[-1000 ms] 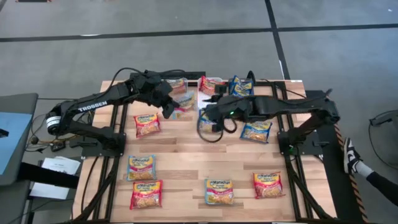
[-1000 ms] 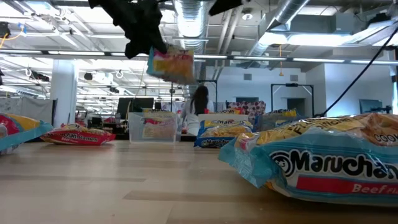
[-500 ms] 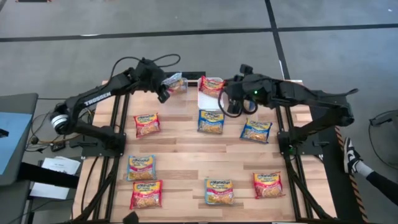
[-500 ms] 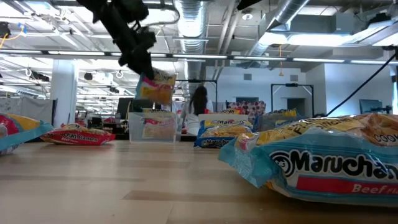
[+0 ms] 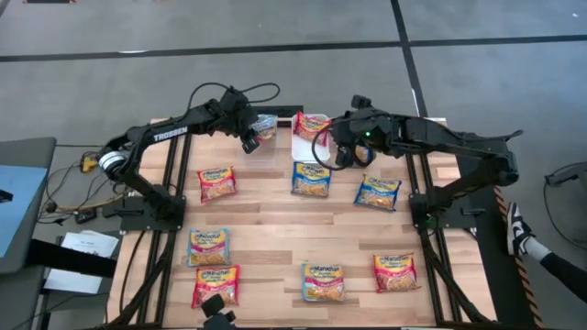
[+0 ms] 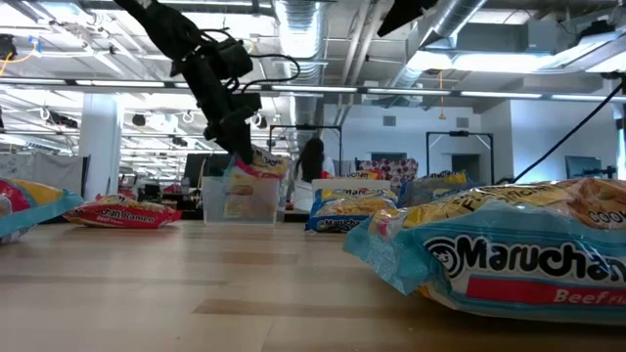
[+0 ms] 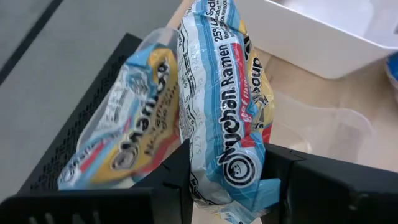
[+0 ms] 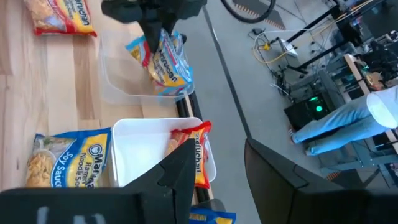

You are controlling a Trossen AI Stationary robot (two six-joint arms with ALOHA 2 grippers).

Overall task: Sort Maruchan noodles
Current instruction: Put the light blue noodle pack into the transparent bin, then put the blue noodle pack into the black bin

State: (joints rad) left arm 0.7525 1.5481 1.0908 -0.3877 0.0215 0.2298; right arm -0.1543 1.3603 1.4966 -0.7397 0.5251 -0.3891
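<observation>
Taking the table from above as a clock face with 12 at the far edge, two bins stand side by side at the far rim: a clear bin (image 5: 263, 137) at 11 o'clock and a white bin (image 5: 303, 147) at 12.

The left gripper (image 5: 249, 139) hangs over the clear bin. Its fingers (image 7: 177, 180) are clamped on one blue Maruchan packet (image 7: 217, 93), which hangs on edge with its lower end dipped inside the bin's walls. A second blue packet (image 7: 124, 130) leans just beside the held one in the same bin, so that makes two blue there.

The white bin holds one red packet (image 8: 198, 158).

The right gripper (image 5: 326, 148) hovers at 12 o'clock, just beside the white bin. Its fingers (image 8: 180, 162) stand partly apart with nothing between them.

Seven packets lie loose and flat on the wood, well apart except for the two at 7 and 8, which nearly touch. Three are red:
- a red packet (image 5: 216, 182) at 10 o'clock
- another red one (image 5: 215, 285) at 7
- a third red one (image 5: 395, 272) at 5

Four are blue-edged:
- a soy sauce packet (image 5: 312, 178) just off centre toward 12
- a blue packet (image 5: 378, 192) at 2
- a pale blue packet (image 5: 209, 246) at 8
- a blue packet with a pink band (image 5: 323, 280) at 6

One more blue corner (image 8: 211, 218) shows past the white bin in the right wrist view; I cannot tell what it rests in.
</observation>
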